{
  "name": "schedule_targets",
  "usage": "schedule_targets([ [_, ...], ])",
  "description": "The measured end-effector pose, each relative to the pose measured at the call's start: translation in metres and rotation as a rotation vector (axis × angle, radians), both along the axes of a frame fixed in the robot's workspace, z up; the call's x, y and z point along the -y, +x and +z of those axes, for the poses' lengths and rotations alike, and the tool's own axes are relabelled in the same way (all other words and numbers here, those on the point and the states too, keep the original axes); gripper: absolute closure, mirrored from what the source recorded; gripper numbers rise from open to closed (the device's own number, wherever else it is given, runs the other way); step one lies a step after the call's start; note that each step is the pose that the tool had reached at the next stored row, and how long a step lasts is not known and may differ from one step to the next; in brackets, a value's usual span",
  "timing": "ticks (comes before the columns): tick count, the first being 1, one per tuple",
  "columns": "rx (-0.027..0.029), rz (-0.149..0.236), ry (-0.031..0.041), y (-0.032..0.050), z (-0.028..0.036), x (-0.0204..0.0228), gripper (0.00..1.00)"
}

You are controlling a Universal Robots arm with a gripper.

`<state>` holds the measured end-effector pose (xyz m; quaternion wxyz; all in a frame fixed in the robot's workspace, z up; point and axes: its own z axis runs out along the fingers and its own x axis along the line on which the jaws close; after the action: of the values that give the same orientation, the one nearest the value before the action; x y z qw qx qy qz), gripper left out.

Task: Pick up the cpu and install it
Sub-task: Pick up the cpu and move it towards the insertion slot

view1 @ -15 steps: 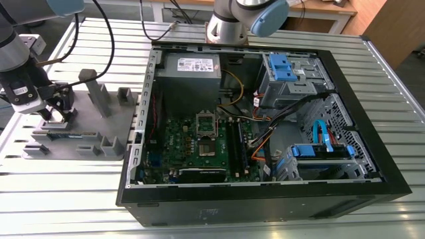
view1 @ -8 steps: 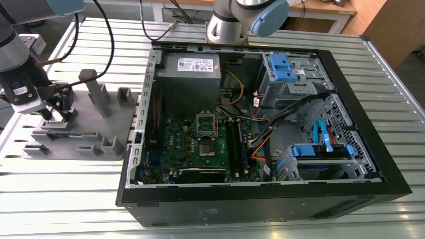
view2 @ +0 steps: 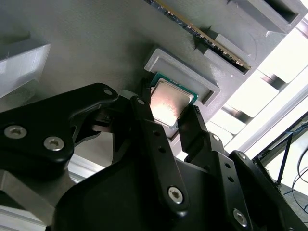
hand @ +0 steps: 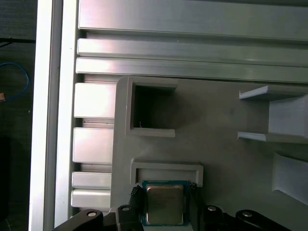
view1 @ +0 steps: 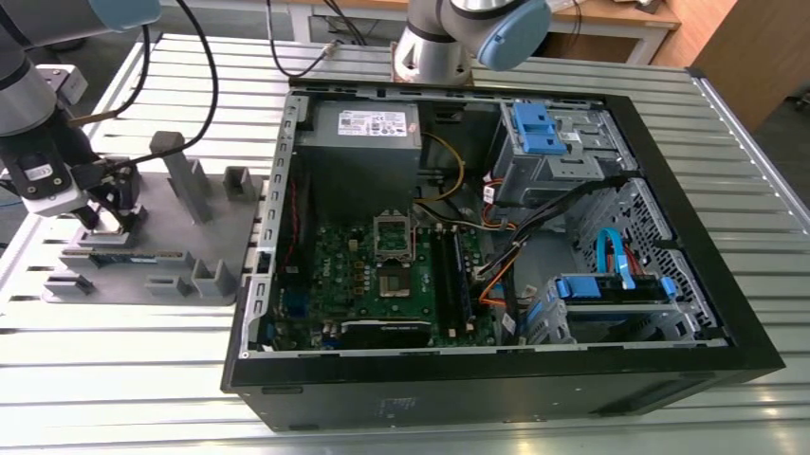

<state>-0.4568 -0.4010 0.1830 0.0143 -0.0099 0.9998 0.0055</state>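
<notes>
The cpu [view2: 169,100], a small square chip with a shiny silver top and green rim, sits between the black fingers of my gripper [view2: 167,108] in both wrist views. The fingers [hand: 135,193] press against two opposite edges of the cpu [hand: 164,206], just off its U-shaped seat on the grey tray [hand: 221,159]. In the exterior view my gripper [view1: 106,220] stands over the grey tray [view1: 177,242] at the left, away from the open computer case. The motherboard socket [view1: 394,282] lies bare in the middle of the green board.
A long green memory stick [view2: 204,36] stands on edge in the tray beside the cpu seat. Grey posts [view1: 190,180] rise from the tray near the gripper. The silver case wall [view1: 272,237] lies between tray and socket. A second arm's base [view1: 443,43] stands behind the case.
</notes>
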Motion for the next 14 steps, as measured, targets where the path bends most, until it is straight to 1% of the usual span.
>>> schedule_targets([
  [5, -0.0003, 0.000, -0.0002, 0.0000, 0.0012, 0.0000, 0.53],
  [14, 0.0000, 0.000, 0.0000, 0.0000, 0.0078, 0.0000, 0.53],
])
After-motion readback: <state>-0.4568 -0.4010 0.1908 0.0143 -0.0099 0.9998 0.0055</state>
